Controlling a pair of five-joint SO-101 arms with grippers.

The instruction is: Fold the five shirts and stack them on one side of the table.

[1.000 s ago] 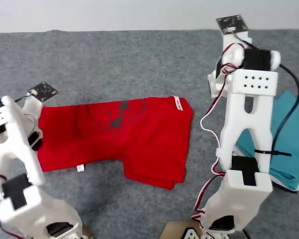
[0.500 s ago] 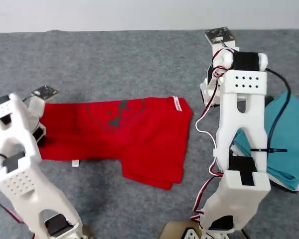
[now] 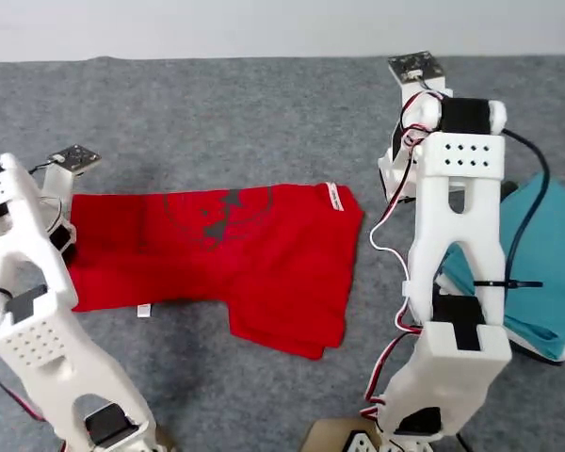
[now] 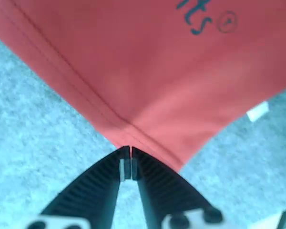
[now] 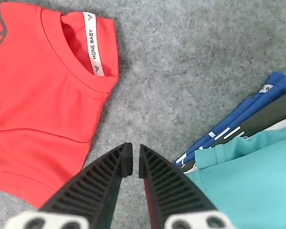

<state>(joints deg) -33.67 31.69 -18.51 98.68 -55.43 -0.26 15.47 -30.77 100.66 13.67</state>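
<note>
- The red shirt (image 3: 226, 254) lies flat on the grey table (image 3: 217, 113), a little toward 9 o'clock of centre. Its neck label (image 3: 336, 196) is at its 2 o'clock corner, and a doubled flap hangs out toward 5 o'clock.
- The stack of folded shirts (image 3: 556, 282), teal on top, sits at the table's 3 to 4 o'clock edge, partly behind the right arm.
- The left gripper (image 4: 126, 164) is at the shirt's 9 o'clock hem corner. Its jaws are pressed together with the tips touching the corner, and I cannot tell whether any cloth is pinched between them.
- The right gripper (image 5: 132, 162) hangs over bare table between the neck label and the stack. Its jaws are narrowed to a slit and hold nothing.
- Risk: if the left jaws have any bite, it is only on the very tip of the corner, so the hem could slip out on a lift.
- Risk: pulling from one corner alone could drag the whole shirt and skew the 5 o'clock flap.
- Risk: the right arm stands close to the stack, and a swing toward 3 o'clock could knock the teal layer askew.
</note>
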